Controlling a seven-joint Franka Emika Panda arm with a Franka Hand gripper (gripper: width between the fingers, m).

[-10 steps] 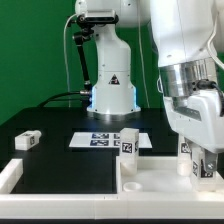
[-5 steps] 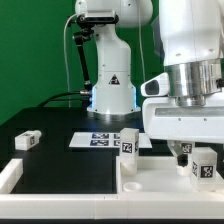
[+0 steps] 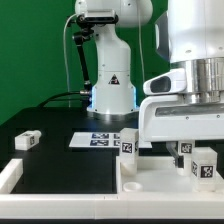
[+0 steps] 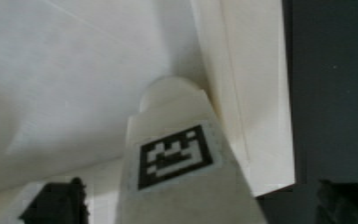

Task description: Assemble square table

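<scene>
The white square tabletop lies at the front, toward the exterior view's right. One tagged white leg stands upright at its far corner. A second tagged leg stands upright at the tabletop's right side, just under my gripper. In the wrist view this leg rises between my two dark fingertips, with a gap on each side; my gripper is open around it. A third leg lies loose on the black table at the exterior view's left. The fourth leg stands upright beside the second.
The marker board lies flat behind the tabletop. A white bar edges the workspace at the front left. The arm's base stands at the back, with a green wall behind it.
My hand has turned about its axis over the right-hand leg. The leg now shows more fully below it and stays upright.
</scene>
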